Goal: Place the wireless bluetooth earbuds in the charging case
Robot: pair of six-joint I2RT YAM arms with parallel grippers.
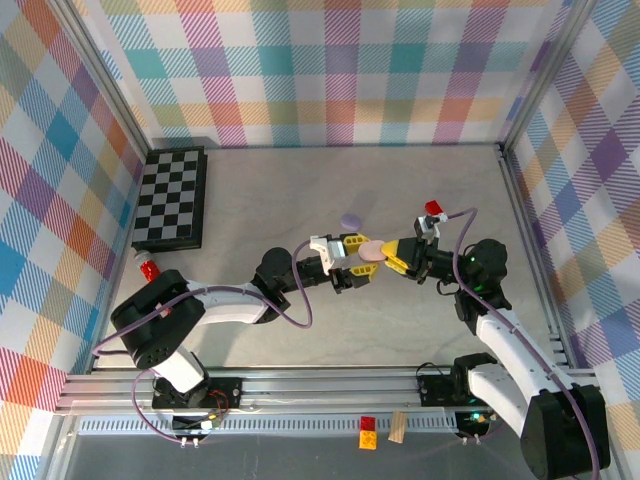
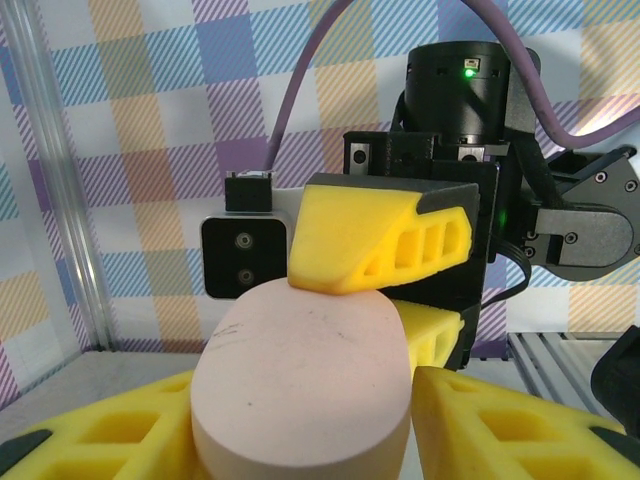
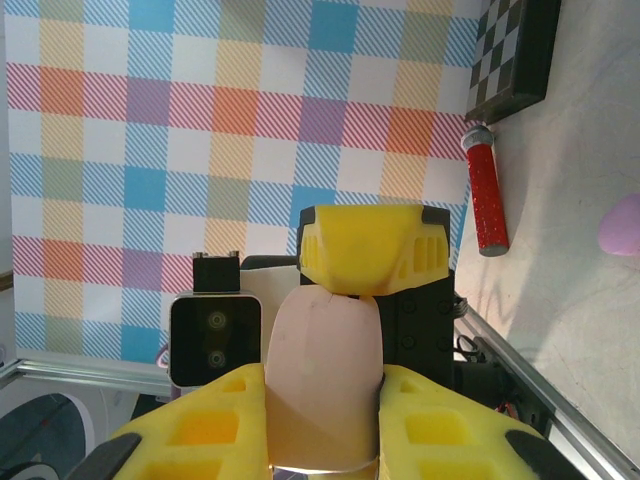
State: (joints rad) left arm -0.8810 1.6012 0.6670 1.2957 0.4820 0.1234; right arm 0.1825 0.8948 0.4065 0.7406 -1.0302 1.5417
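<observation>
A pink pebble-shaped charging case [image 1: 371, 250] hangs above the middle of the table, gripped from the right side. My left gripper [image 1: 357, 262] is part open around its left end, and in the left wrist view the case [image 2: 300, 380] sits between the yellow fingers [image 2: 500, 430]. My right gripper [image 1: 393, 256] is shut on the right end; the right wrist view shows the case [image 3: 325, 380] squeezed between that gripper's fingers [image 3: 200, 430]. The case's lid looks closed, with a seam near its far end. The earbuds are out of view.
A lilac case [image 1: 350, 221] lies on the table just behind the grippers. A red block [image 1: 434, 208] sits behind the right arm. A chessboard [image 1: 172, 196] rests at the far left, with a red cylinder [image 1: 149, 268] in front of it.
</observation>
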